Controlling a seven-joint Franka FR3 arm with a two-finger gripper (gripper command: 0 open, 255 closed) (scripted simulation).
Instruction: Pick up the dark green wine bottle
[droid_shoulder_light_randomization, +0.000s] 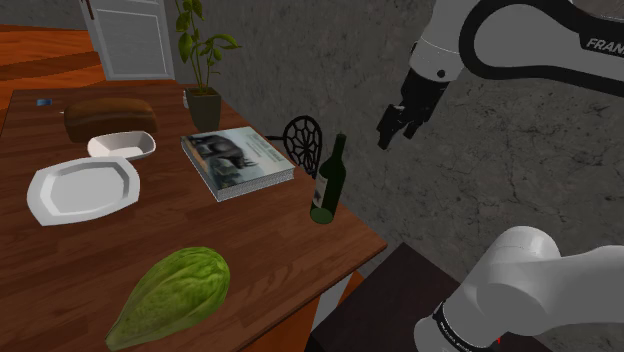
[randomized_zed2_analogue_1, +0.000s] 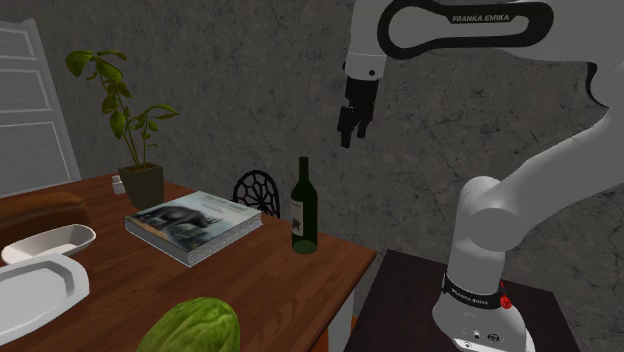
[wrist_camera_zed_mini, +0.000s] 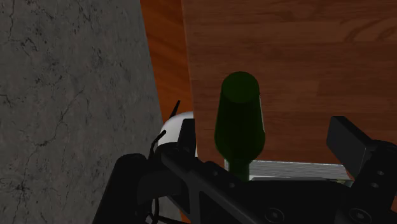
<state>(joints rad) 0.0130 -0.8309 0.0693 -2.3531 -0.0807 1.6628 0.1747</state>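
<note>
The dark green wine bottle (droid_shoulder_light_randomization: 327, 185) stands upright near the wooden table's (droid_shoulder_light_randomization: 250, 245) corner closest to the stand; in the second exterior view the bottle (randomized_zed2_analogue_1: 304, 210) shows a pale label. My black gripper (droid_shoulder_light_randomization: 395, 128) hangs in the air above the bottle and off toward the shoulder view's right, apart from it. From the other side the gripper (randomized_zed2_analogue_1: 350, 130) is only slightly above the bottle's top. In the wrist view the bottle (wrist_camera_zed_mini: 240, 118) is seen from above between the open gripper's (wrist_camera_zed_mini: 264, 130) two spread fingers. Nothing is held.
A thick book (droid_shoulder_light_randomization: 235, 160) lies just beside the bottle. A black ornate chair back (droid_shoulder_light_randomization: 303, 140) rises behind the table edge. Farther off sit a potted plant (droid_shoulder_light_randomization: 203, 60), white bowl (droid_shoulder_light_randomization: 122, 146), white plate (droid_shoulder_light_randomization: 82, 188), dark loaf (droid_shoulder_light_randomization: 110, 115) and green leafy vegetable (droid_shoulder_light_randomization: 175, 295).
</note>
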